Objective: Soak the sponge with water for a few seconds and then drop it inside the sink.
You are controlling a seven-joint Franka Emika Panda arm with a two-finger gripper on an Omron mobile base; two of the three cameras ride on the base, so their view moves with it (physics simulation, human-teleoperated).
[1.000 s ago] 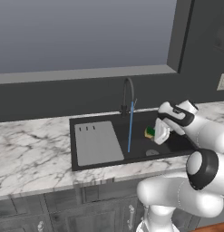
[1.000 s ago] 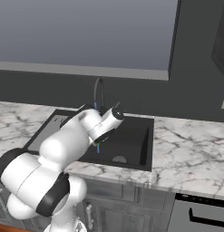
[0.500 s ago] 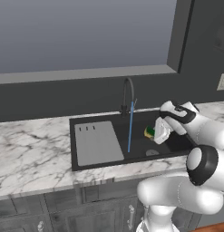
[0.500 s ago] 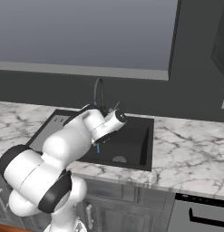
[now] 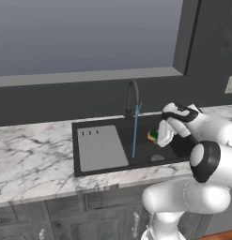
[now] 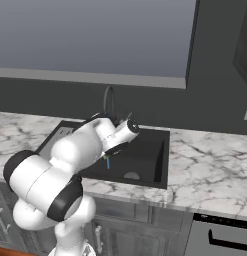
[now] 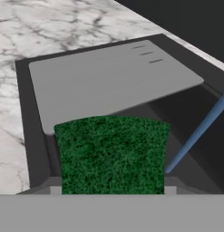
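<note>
Green-topped yellow sponge: soft, light, squashy | fingers clamped on its 2 narrow sides, a sound hold | held over the black sink, just beside the blue water, apparently not touching.

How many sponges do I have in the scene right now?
1. The yellow rectangular sponge with the dark green top is clamped in the jaws above the black recessed sink, beside the thin blue water stream.
</note>
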